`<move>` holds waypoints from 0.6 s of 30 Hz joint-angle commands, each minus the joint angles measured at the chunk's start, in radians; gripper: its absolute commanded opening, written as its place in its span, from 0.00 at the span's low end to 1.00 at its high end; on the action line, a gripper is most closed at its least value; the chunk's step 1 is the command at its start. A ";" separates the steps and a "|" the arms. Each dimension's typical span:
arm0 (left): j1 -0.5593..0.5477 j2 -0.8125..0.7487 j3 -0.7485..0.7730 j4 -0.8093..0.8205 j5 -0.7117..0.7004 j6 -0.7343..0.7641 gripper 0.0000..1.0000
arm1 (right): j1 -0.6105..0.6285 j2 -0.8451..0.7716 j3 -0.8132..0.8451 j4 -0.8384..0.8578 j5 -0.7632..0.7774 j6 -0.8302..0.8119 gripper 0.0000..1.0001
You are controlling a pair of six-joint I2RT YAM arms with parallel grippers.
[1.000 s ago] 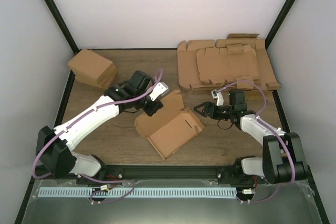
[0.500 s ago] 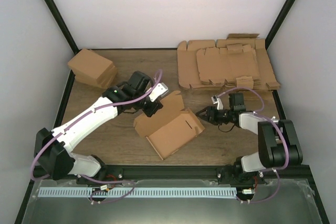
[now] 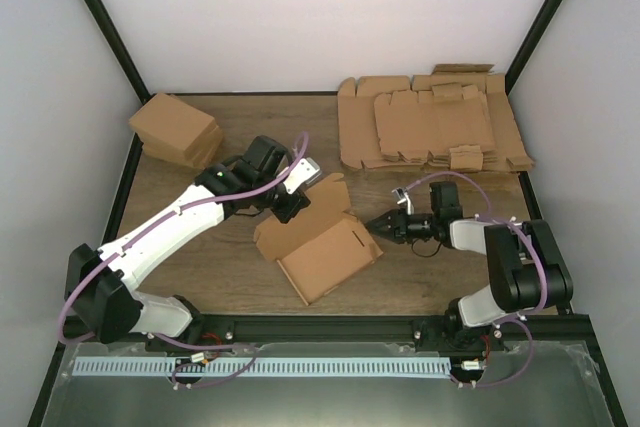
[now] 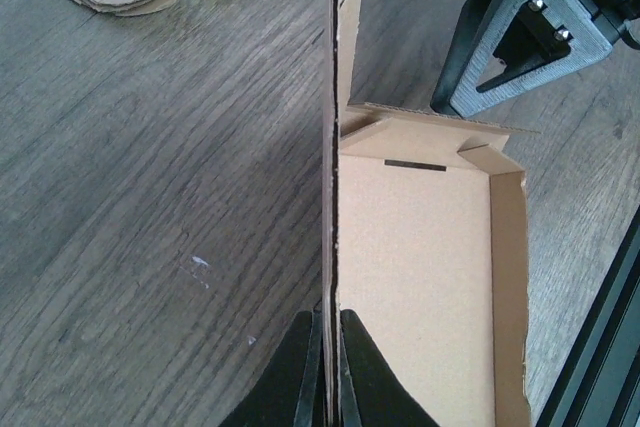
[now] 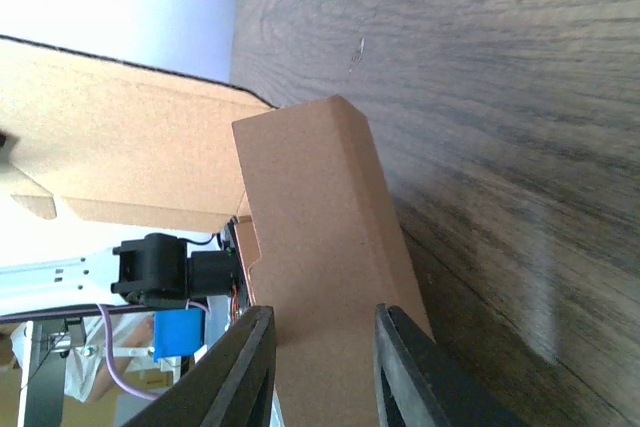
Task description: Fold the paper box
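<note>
Locating the paper box [image 3: 325,252]: where does it lie? (Operator)

At the centre of the wooden table [image 3: 230,272], partly erected. The floor panel lies flat, and one long wall stands upright along its 11 o'clock edge. In the left wrist view the floor panel carries a narrow slot [image 4: 413,163] near the far end wall. (Technician)

State of the left gripper [image 3: 292,205]? (Operator)

Clamped on the box. It sits at 11 o'clock of the box. In its own camera the left gripper [image 4: 328,325] pinches the upright wall edge-on, with both fingers [image 4: 300,367] pressed flat against the cardboard, one on each face. (Technician)

State of the right gripper [image 3: 374,226]? (Operator)

Spread apart. It is at 3 o'clock of the box, level with the end wall. In its wrist view the right gripper [image 5: 322,312] faces a cardboard end panel that shows through the gap between the fingers [image 5: 245,377]. Whether the pads touch the panel cannot be told. The same gripper also shows in the left wrist view at 1 o'clock, just beyond the end wall. (Technician)

Other items on the table? (Operator)

A pile of flat cardboard sheets [image 3: 430,127] at 1 o'clock of the box, and a pile of folded cartons [image 3: 175,132] at 10 o'clock. Both are well apart from the box. (Technician)
</note>
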 commanded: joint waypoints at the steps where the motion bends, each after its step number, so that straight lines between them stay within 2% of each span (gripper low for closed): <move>1: -0.006 -0.008 -0.003 0.038 0.019 -0.023 0.04 | 0.043 0.001 0.011 0.018 -0.038 -0.006 0.30; 7: -0.006 0.014 0.006 0.035 0.017 -0.029 0.04 | 0.114 -0.015 0.050 -0.068 0.084 -0.061 0.29; 12: -0.008 0.026 0.008 0.036 0.021 -0.026 0.04 | 0.169 -0.032 0.107 -0.198 0.278 -0.122 0.27; 18: -0.006 0.050 0.005 0.029 0.023 -0.016 0.04 | 0.255 -0.002 0.145 -0.249 0.399 -0.146 0.27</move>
